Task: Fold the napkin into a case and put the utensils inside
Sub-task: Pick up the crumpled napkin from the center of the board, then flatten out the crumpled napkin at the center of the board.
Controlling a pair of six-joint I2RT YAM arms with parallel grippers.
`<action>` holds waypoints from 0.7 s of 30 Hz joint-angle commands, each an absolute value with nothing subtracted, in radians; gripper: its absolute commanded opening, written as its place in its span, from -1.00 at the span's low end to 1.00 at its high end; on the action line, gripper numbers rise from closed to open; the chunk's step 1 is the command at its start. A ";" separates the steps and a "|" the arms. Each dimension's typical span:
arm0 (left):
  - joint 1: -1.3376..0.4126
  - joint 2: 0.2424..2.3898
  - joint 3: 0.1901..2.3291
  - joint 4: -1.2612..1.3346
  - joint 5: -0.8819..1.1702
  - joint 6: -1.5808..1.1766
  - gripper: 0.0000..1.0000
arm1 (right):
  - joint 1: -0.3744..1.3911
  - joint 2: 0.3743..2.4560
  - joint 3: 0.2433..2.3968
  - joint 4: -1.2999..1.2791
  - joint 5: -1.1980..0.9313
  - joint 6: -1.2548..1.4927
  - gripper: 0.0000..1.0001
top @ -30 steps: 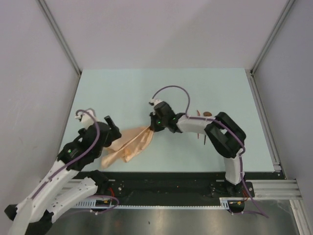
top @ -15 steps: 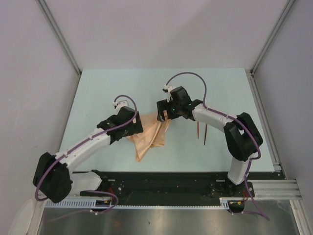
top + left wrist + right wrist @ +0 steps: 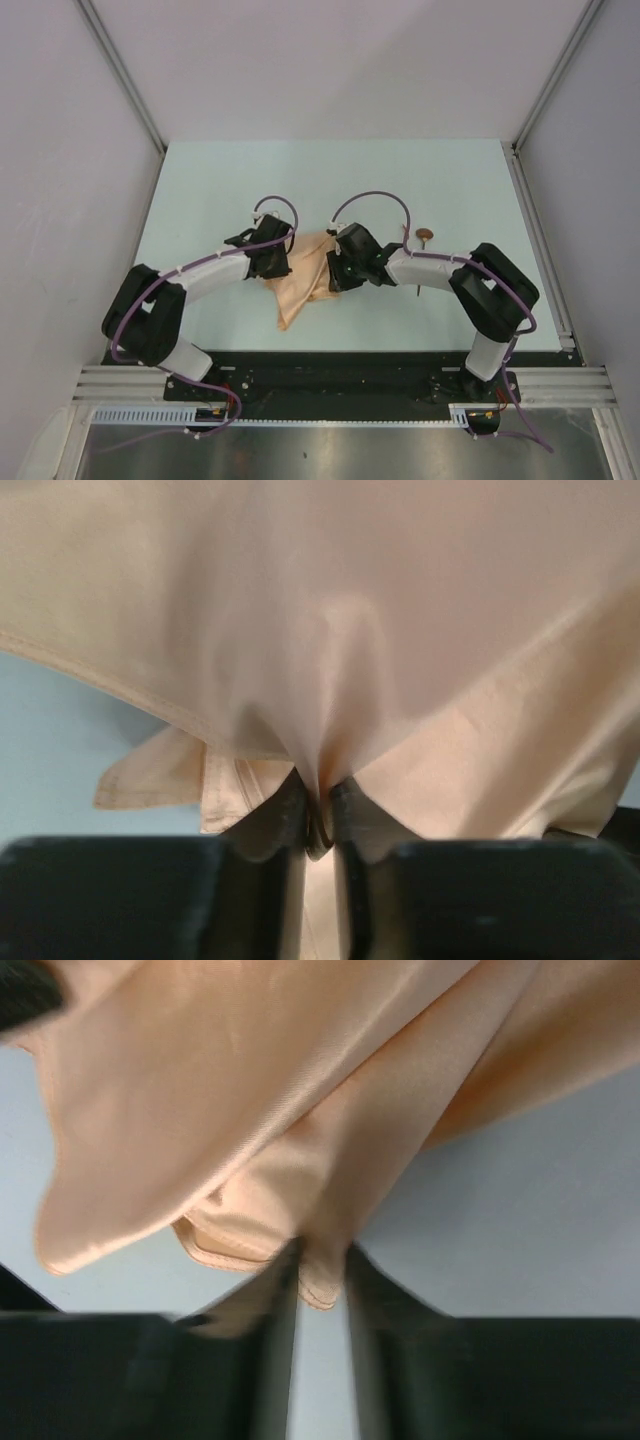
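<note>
The peach-orange napkin (image 3: 306, 272) lies bunched and creased in the middle of the table, a tail trailing toward the near edge. My left gripper (image 3: 276, 262) is at its left side, shut on a pinched fold of the napkin (image 3: 350, 630) at the gripper (image 3: 320, 815). My right gripper (image 3: 338, 272) is at its right side, and the napkin (image 3: 250, 1080) has a hemmed corner caught in the gripper (image 3: 322, 1272). Of the utensils, the spoon's round bowl (image 3: 425, 235) shows beyond the right forearm and a thin tip (image 3: 413, 292) pokes out below it; the tip of a second utensil shows left of the bowl.
The pale green table (image 3: 220, 180) is bounded by grey walls at the back and both sides. A black rail (image 3: 330, 370) with the arm bases runs along the near edge. Both forearms arc inward over the table's middle.
The left arm swung in from the near left to the napkin's left side and closed on it. The right gripper let go, dropped nearer and closed again. The napkin went from a stretched strip to a bunched heap.
</note>
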State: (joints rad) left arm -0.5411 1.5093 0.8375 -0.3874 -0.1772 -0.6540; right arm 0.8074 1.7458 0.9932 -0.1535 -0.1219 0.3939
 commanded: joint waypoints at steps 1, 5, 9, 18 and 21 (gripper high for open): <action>-0.509 1.445 0.900 -0.400 -0.209 -0.626 -1.00 | 0.795 1.740 1.034 -0.141 -0.077 0.382 -0.72; -0.483 1.251 0.980 -0.527 -0.290 -0.583 -1.00 | 0.775 1.593 1.087 -0.294 -0.009 0.273 -1.00; -0.457 1.007 1.061 -0.644 -0.365 -0.580 -1.00 | 0.781 1.401 1.112 -0.460 0.086 0.239 -1.00; -0.448 0.614 1.041 -0.793 -0.449 -0.676 -1.00 | 0.697 1.048 1.066 -0.552 -0.116 0.307 -1.00; -0.437 0.670 1.078 -0.834 -0.557 -0.684 -1.00 | 0.517 1.110 1.083 -0.508 -0.314 0.322 -1.00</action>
